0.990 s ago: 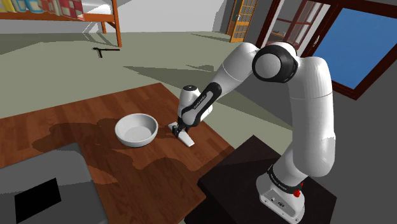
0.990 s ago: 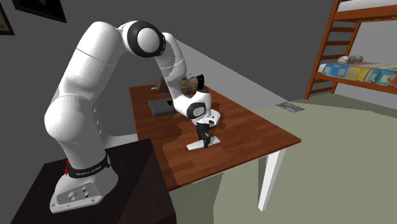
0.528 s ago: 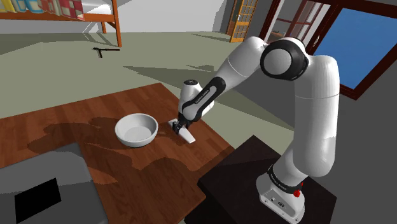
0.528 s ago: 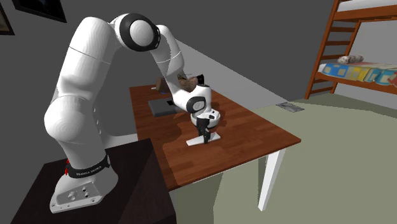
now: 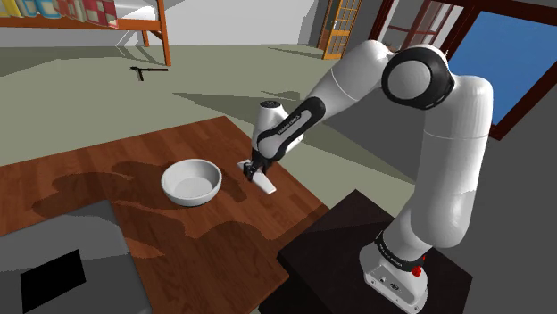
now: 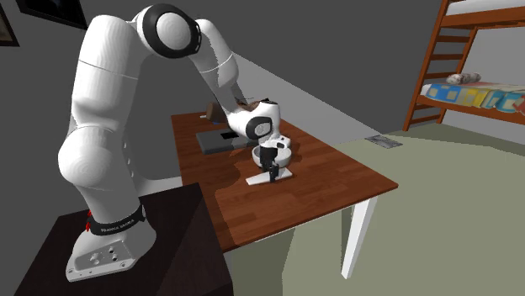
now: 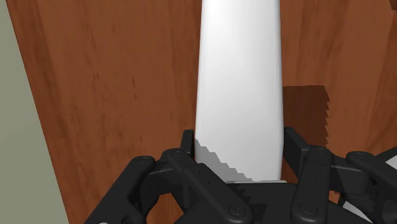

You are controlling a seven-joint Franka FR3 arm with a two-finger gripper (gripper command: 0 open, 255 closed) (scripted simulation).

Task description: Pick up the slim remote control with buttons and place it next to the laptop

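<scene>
A slim white remote [image 5: 263,183] hangs just above the wooden table [image 5: 223,241], close to its edge on the shoulder view's right. My gripper [image 5: 253,169] is shut on it near its middle. In the wrist view the black fingers [image 7: 299,153] clasp the remote [image 7: 238,83], which runs away from the hand over the wood. In the second exterior view the gripper [image 6: 271,171] holds the remote [image 6: 282,174] roughly level. The grey laptop [image 5: 62,259] lies at the shoulder view's lower left, and the laptop [image 6: 217,139] is behind the arm in the second exterior view.
A white bowl [image 5: 191,181] stands on the table between the remote and the laptop, just beside the gripper. The dark stand [image 5: 375,259] sits against the table's edge. A wooden bunk bed [image 6: 471,76] stands far off across the floor.
The arm has risen and carried the remote a little up off the table. The fingers have stayed shut on it. Bowl and laptop have not moved.
</scene>
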